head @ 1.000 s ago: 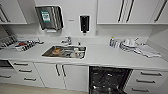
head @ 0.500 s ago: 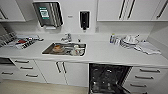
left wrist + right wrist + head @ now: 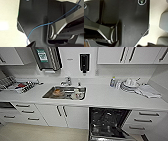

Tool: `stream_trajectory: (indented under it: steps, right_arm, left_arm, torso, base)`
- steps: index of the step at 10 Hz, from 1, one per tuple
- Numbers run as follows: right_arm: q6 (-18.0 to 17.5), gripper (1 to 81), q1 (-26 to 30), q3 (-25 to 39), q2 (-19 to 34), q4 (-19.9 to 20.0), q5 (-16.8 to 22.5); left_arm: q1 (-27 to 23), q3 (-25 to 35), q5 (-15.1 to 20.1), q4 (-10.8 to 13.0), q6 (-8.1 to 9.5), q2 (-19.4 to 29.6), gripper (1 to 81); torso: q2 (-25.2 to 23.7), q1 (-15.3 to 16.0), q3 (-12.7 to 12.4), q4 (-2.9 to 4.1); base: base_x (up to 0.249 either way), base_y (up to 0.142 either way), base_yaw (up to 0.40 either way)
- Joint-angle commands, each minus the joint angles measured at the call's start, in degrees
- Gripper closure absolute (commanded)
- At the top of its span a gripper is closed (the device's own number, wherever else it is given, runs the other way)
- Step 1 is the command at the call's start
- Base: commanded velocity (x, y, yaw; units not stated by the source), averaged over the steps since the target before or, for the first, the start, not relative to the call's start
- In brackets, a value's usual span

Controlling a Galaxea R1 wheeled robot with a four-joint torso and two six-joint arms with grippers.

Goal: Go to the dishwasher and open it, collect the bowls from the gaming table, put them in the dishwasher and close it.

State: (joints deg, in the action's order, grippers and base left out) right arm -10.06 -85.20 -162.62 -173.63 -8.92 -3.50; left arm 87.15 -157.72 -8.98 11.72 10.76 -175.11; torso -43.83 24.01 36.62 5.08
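Facing a white kitchen counter (image 3: pixel 105 98), the head view shows the dishwasher (image 3: pixel 107 122) under it, right of the sink (image 3: pixel 65 93), standing open with its dark interior and lowered door exposed. Risk, as a judgement: the lowered door juts into the floor space, so the base could strike it when driving near. Its front edge is cut off at the frame's bottom. Sink contents are too blurred to name. Whether either gripper's jaws are open or closed cannot be told; no bowls are identifiable.

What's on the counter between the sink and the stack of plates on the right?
In the head view, a small bottle with a blue cap stands between the sink and the stacked plates; otherwise bare white counter.
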Motion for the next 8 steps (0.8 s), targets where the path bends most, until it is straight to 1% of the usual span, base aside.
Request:
stream_trajectory:
  steps: [1,2,3,4,5,8]
  right_arm:
    - [0.13,1.0,0.77,0.12,-0.07,0.84,3.85]
    - [0.13,1.0,0.68,0.21,-0.16,0.84,3.85]
    - [0.04,1.0,0.51,0.21,0.01,1.01,3.76]
    - [0.30,1.0,0.60,0.39,-0.16,0.75,3.76]
    - [0.30,1.0,0.68,0.39,-0.07,0.84,3.76]
    - [0.30,1.0,0.69,0.30,0.01,0.75,3.76]
  left_arm:
    - [-0.09,-0.13,3.62,-0.29,0.13,-0.07,1.0]
    - [-0.09,-0.13,3.62,-0.29,0.13,-0.07,1.0]
    - [-0.09,-0.13,3.62,-0.29,0.13,0.02,1.0]
    - [-0.09,-0.13,3.62,-0.29,0.13,0.10,1.0]
    - [-0.09,-0.13,3.62,-0.29,0.13,0.10,1.0]
    - [-0.09,-0.13,3.62,-0.21,0.13,-0.07,1.0]
  torso:
    - [5.55,-3.58,0.00,0.00]
    - [7.69,-4.96,-1.58,0.00]
    - [9.77,-6.32,-5.75,0.00]
    - [11.26,-7.21,-6.08,0.00]
    - [12.87,-8.26,-7.19,0.00]
    - [18.56,-11.98,-13.09,0.00]
  base:
    - [0.000,0.000,0.000]
    - [0.000,0.000,0.000]
    - [0.000,0.000,0.000]
    - [0.000,0.000,0.000]
    - [0.000,0.000,0.000]
    - [0.000,0.000,0.000]
